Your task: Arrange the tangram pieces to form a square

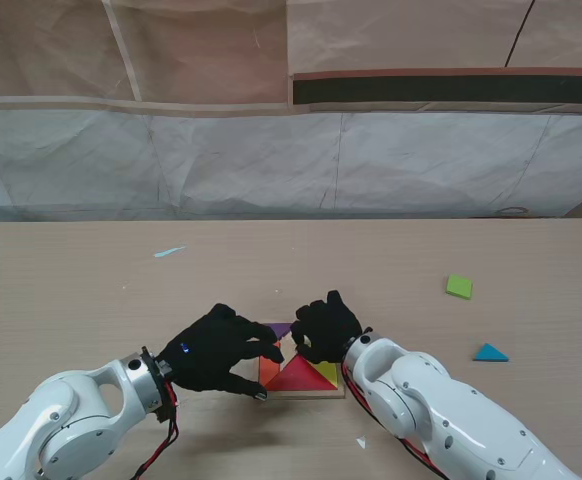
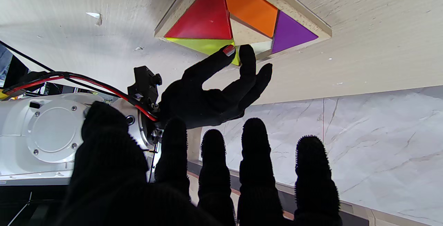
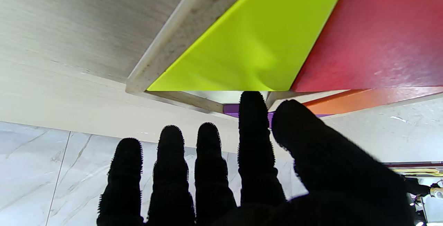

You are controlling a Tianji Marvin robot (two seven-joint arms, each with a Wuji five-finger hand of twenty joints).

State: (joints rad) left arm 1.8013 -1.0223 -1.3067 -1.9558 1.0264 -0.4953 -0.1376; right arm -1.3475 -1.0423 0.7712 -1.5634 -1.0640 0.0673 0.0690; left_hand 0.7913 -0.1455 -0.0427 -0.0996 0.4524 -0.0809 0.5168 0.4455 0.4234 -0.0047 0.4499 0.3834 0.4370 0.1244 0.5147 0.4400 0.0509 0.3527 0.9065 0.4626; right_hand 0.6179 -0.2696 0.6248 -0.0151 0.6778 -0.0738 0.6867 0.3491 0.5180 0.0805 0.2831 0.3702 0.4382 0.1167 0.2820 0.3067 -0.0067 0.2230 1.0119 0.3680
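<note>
A shallow wooden tray (image 1: 316,393) lies near me at the table's middle. In it sit a red triangle (image 1: 301,376), an orange piece (image 1: 269,371), a yellow-green piece (image 1: 327,373) and a purple triangle (image 1: 280,329). Bare wood shows between orange and yellow-green in the left wrist view, at the tray's floor (image 2: 247,34). My left hand (image 1: 221,350) is open, its fingers spread over the tray's left edge. My right hand (image 1: 326,325) is open over the tray's far right part, fingertips (image 2: 247,51) touching the yellow-green piece's tip (image 2: 207,44). A green square (image 1: 459,287) and a blue triangle (image 1: 490,353) lie loose to the right.
A pale blue scrap (image 1: 169,251) lies far left on the table. A small white fleck (image 1: 361,441) sits near the front edge. A white sheeted wall (image 1: 291,160) closes the table's far side.
</note>
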